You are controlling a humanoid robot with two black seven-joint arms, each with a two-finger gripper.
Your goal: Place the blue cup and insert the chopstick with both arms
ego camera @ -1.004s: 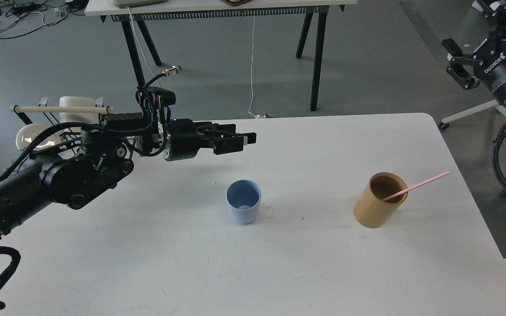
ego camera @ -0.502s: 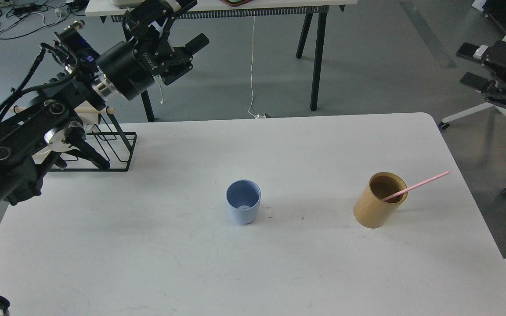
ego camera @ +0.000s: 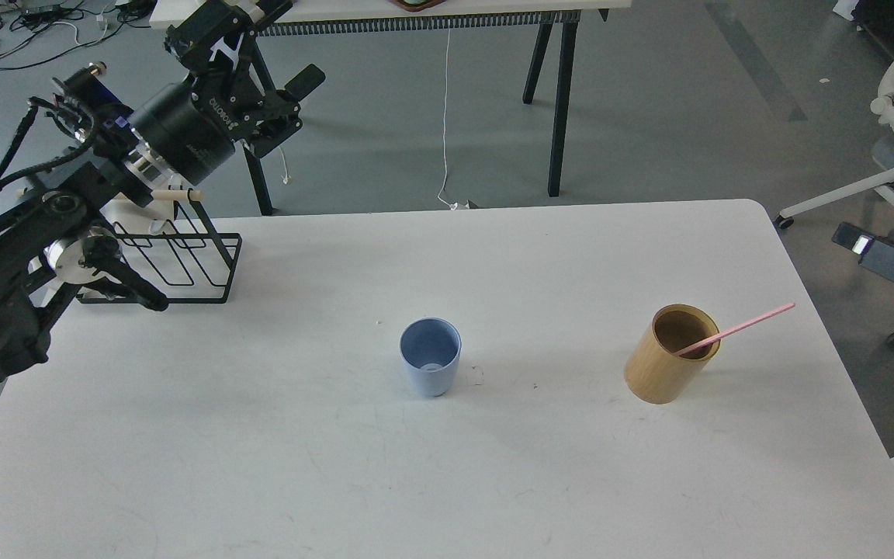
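The left gripper (ego camera: pixel 261 58) hangs high beyond the far left corner of the white table (ego camera: pixel 493 481), its two fingers spread wide with nothing between them, one reaching up toward the far desk and the other pointing out to the right. Just below and behind it, close to its wrist, stands a black wire rack (ego camera: pixel 183 264) on the table's corner. The blue cup (ego camera: pixel 431 367) sits upright and open-mouthed well below and to the right of that gripper, near the table's middle, apart from everything; it looks already set down, which would explain why the fingers are empty and raised clear of it. Farther right again, well apart from the cup, the tan wooden holder (ego camera: pixel 670 355) stands upright with the pink chopstick (ego camera: pixel 736 329) leaning in it, the lower end inside and the upper end slanting out past the right rim. The stick rests against the rim because it is much longer than the holder is deep. The right gripper (ego camera: pixel 885 260) shows only as a dark part at the right edge of the view, off the table and level with the holder; I cannot tell how its fingers stand. The cup and the stick are where they were before, and each arm sits clear of them, but the right one is still moving and its work does not seem finished.
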